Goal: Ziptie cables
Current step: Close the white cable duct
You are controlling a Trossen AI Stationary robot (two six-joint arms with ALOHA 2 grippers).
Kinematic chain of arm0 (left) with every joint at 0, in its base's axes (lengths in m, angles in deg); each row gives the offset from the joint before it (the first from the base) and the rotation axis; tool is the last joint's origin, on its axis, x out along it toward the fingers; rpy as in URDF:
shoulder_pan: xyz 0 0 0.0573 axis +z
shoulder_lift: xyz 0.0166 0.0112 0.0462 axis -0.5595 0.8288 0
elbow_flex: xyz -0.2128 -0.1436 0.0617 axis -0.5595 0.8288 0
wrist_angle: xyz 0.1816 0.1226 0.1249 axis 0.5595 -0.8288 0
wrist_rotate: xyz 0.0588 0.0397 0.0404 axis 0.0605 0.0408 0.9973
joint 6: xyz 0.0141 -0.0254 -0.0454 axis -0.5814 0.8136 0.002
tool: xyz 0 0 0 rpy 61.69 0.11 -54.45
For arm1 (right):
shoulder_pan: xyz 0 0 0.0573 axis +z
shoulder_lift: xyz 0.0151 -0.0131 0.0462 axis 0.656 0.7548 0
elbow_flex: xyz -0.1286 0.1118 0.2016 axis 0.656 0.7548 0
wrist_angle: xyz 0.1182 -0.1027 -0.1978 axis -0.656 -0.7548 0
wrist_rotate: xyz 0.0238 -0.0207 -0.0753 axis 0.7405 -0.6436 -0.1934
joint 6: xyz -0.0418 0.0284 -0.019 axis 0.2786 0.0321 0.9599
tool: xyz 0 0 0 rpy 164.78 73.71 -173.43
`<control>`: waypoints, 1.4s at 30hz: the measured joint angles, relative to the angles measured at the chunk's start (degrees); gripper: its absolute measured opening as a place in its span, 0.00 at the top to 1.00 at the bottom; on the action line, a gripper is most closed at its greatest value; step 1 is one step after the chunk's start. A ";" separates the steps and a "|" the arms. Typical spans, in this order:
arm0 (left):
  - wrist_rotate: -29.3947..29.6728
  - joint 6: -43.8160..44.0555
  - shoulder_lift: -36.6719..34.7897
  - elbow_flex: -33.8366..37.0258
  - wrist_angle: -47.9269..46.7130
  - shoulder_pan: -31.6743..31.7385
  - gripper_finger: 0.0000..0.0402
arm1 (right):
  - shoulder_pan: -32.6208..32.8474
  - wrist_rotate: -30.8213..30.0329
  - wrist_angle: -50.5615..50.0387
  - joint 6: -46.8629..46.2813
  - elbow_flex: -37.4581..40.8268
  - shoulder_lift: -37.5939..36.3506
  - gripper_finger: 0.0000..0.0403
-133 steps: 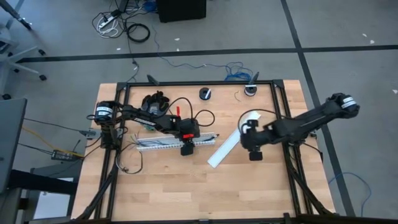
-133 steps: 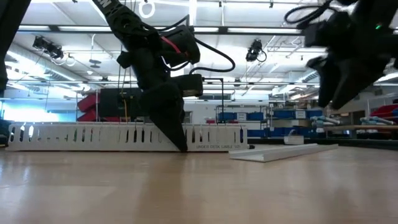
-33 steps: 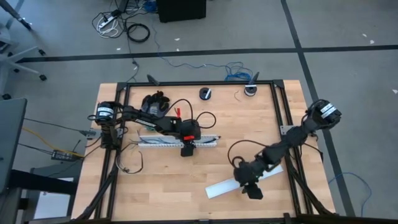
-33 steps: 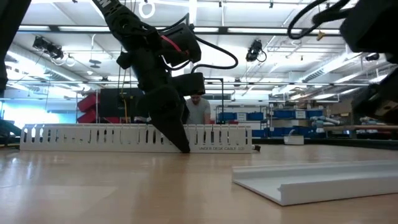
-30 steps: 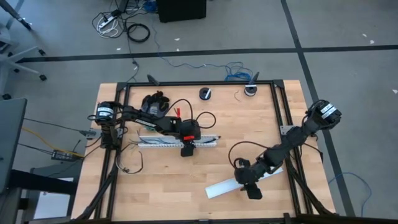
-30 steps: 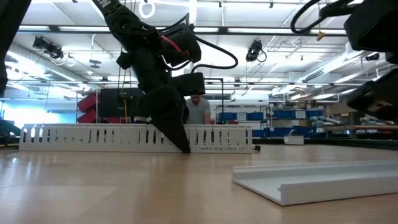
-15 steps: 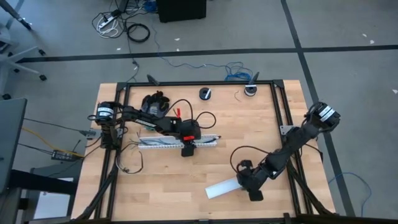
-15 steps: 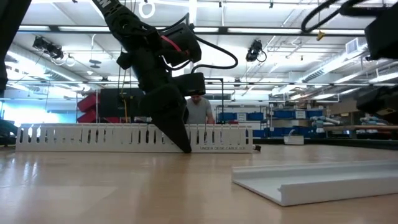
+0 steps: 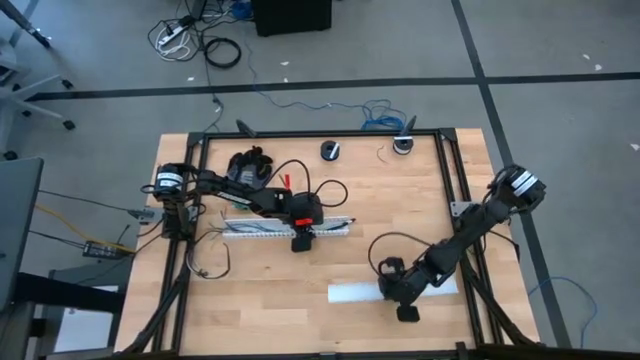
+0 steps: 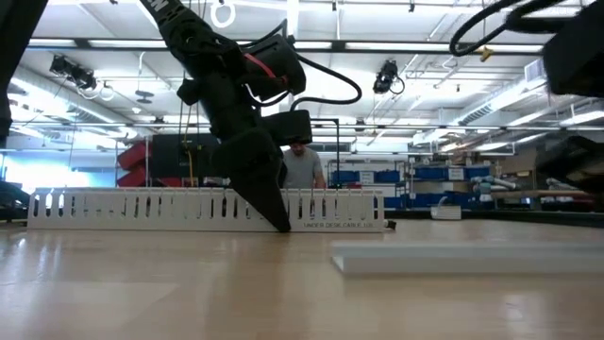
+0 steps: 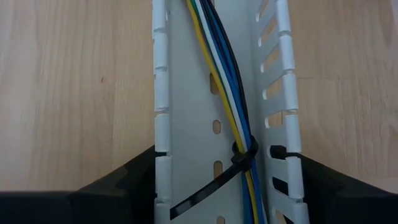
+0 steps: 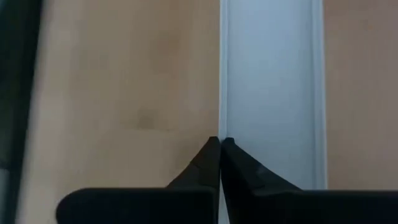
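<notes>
On the wooden counter point(image 9: 270, 290), a white slotted duct point(image 9: 285, 229) is seen lying lengthwise left of centre, with the left gripper point(image 9: 299, 243) lowered onto its near side. From the left wrist view, the jaws are shown spread, one dark finger point(image 11: 121, 180) outside each slotted wall of the duct point(image 11: 217, 112), gripping it between them. The cables point(image 11: 227, 93) are laid inside the duct channel as a bundle of yellow, white, blue and black wires, cinched by a black ziptie point(image 11: 244, 155) whose tail is seen pointing out across the channel floor. Nearer the counter's front right, a flat white cover strip point(image 9: 355, 293) is seen lying well apart from the duct, and the right gripper point(image 9: 407, 312) is held at its middle. Its jaws are shown pressed together, tip to tip, in the right wrist view, closed on the strip's long edge point(image 12: 219, 74) with its thin lip between them. In the low view, the left arm point(image 10: 241, 123) is seen coming down to the duct point(image 10: 203, 210), and a person point(image 10: 300, 168) is glimpsed in the room behind it.
</notes>
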 joint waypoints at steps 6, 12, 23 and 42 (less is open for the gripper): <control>0.02 -0.16 0.00 0.00 0.01 -0.01 0.39 | -3.13 -1.08 -5.77 0.65 -0.04 -8.84 1.00; 0.27 -0.46 -0.01 0.00 0.01 -0.25 0.39 | -5.66 -3.75 -14.34 2.98 -0.16 -20.00 1.00; 0.35 -0.72 -0.02 0.00 -0.01 -0.39 0.39 | -19.17 -6.21 -24.24 15.51 -0.15 -28.76 1.00; 0.37 -0.56 -0.02 -0.04 -0.32 -0.63 0.39 | -28.63 0.06 -27.50 25.16 -4.96 -22.22 1.00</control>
